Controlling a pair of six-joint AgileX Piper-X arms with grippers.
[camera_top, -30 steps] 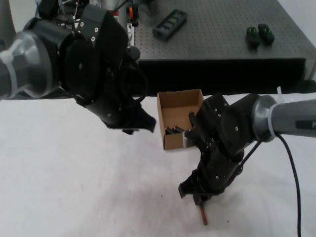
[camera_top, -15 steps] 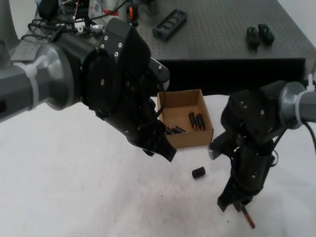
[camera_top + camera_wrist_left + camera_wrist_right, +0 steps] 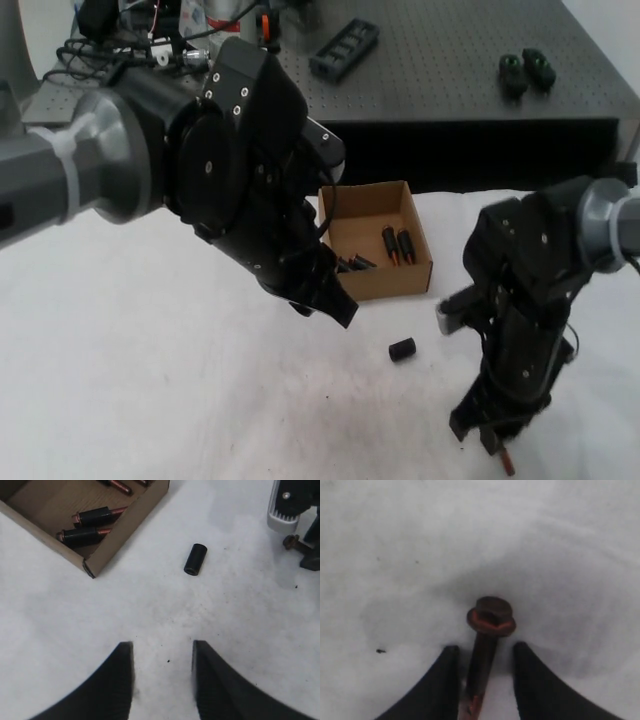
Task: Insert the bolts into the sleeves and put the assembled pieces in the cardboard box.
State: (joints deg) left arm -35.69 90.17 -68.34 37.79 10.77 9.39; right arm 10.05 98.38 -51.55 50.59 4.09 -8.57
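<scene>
Squarely in right gripper (image 3: 484, 652), a bolt (image 3: 490, 617)

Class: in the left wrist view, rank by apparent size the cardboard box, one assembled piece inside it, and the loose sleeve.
1. Cardboard box, largest, though cut off at the frame's edge.
2. Assembled piece in the box.
3. Loose sleeve, clearly shorter than the assembled piece.

Left arm (image 3: 200, 170) hangs bent with jaws apart; right arm (image 3: 530, 290) points down, jaws pinching a bolt (image 3: 487, 630).
</scene>
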